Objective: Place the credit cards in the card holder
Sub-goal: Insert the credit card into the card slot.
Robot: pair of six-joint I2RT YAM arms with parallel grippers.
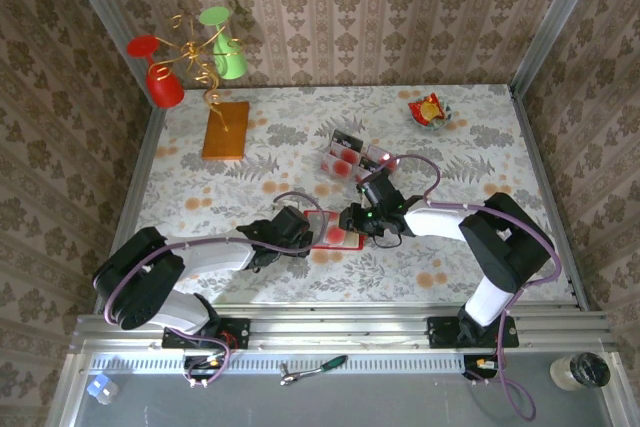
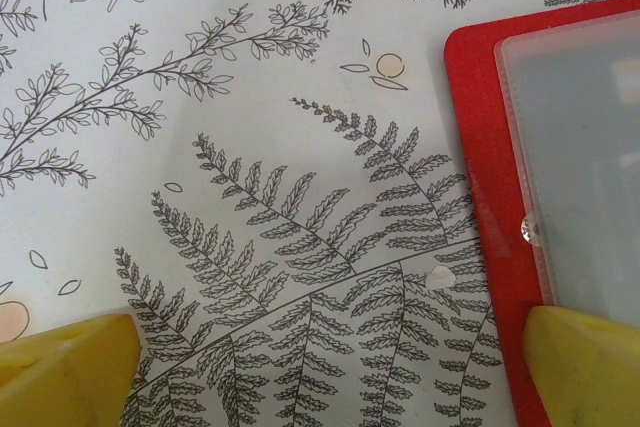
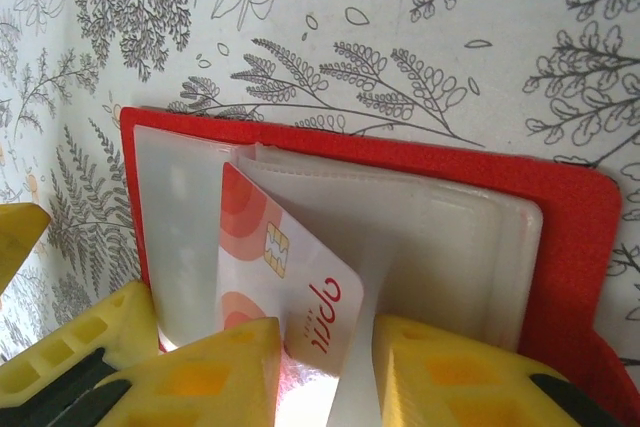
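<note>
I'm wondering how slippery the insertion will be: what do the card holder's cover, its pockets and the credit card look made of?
The card holder cover is matte red and finely grained, likely faux leather or textured plastic. The pockets look like soft, frosted clear plastic: translucent layered sheets with faint shine. The credit card seems stiff glossy plastic, with a metallic-looking chip.

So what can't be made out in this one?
Right wrist: the credit card's lower end sits behind the right gripper's fingers, so the grip is unclear.
Top external: the card holder is partly covered by the arms; spare cards too small to count.
Left wrist: frame edge crops the holder.
</note>
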